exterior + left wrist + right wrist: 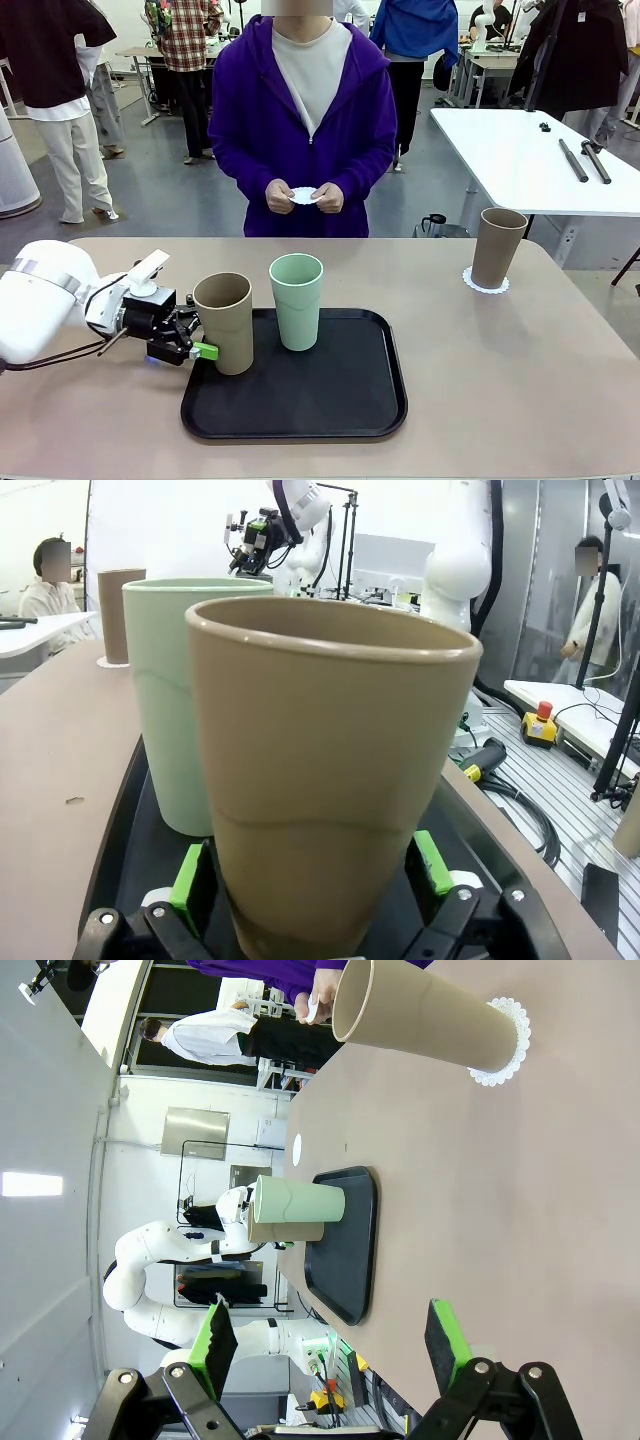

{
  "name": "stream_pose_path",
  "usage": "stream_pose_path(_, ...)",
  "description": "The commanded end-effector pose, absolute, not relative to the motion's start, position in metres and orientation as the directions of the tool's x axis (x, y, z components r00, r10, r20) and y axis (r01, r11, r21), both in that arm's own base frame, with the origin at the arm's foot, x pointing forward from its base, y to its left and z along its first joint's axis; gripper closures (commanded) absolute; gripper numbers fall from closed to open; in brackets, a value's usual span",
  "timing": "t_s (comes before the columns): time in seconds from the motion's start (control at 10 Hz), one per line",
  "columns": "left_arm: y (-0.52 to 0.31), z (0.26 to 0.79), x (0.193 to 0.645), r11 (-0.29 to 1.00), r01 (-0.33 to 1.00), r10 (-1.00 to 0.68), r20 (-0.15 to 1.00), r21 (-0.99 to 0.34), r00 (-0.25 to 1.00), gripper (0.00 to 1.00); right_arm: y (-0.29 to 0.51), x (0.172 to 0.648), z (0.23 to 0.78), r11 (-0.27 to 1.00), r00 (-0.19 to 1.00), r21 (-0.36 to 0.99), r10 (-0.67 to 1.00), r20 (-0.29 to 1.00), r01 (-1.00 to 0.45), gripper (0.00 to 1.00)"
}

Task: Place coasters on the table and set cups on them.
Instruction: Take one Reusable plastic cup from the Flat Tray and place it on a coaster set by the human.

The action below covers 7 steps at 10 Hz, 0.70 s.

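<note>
The cups look matte, the coaster lacy paper, the table smooth.

The table is coloured a matte beige-pink, and the tray is finished in plain black. The near cup is coloured tan-brown, the middle cup mint green, and the far cup tan-brown again. A white coaster, edged with a scalloped lace pattern, is seen under the far cup. A second coaster, also white, is seen in the person's hands. The left gripper and the right gripper are both finished in black with green pads. The left arm is coloured white. A purple hoodie is worn over an off-white top.
</note>
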State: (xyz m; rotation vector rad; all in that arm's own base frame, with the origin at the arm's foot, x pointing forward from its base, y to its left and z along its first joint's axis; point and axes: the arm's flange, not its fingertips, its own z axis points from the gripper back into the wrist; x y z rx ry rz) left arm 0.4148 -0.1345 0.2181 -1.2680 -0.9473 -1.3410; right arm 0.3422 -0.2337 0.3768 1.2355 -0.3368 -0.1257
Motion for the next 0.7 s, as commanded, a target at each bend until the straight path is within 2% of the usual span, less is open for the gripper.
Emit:
stream_pose_path(0.0,-0.1461,0.2151,0.4151,-0.163,0.986,-0.133,0.991,-0.046,0.024,0.0,-0.2333,0.3415,0.3769,0.326,0.943,0.941,-0.276,0.185,-0.089,0.0)
stream_pose_path(0.2,-0.1467,0.2174,0.4133,-0.16,0.986,-0.112,0.993,-0.043,0.025,0.0,-0.2333,0.3415,0.3769,0.326,0.943,0.941,-0.276,0.185,-0.089,0.0)
stream_pose_path(0.3,-0.1473,0.2184,0.4137,-0.165,0.986,-0.1,0.995,-0.029,0.012,0.37,-0.2333,0.3415,0.3769,0.326,0.943,0.941,-0.276,0.185,-0.089,0.0)
stream_pose_path(0.4,-0.1465,0.2183,0.4143,-0.167,0.985,-0.11,0.994,-0.038,0.019,0.59,-0.2333,0.3415,0.3769,0.326,0.943,0.941,-0.276,0.185,-0.089,0.0)
stream_pose_path(0.5,-0.146,0.2183,0.4144,-0.166,0.985,-0.114,0.993,-0.042,0.023,0.96,-0.2333,0.3415,0.3769,0.326,0.943,0.941,-0.276,0.185,-0.089,0.0)
stream_pose_path(0.6,-0.1432,0.2186,0.4137,-0.165,0.985,-0.112,0.993,-0.044,0.025,1.0,-0.2333,0.3415,0.3769,0.326,0.943,0.941,-0.276,0.185,-0.089,0.0)
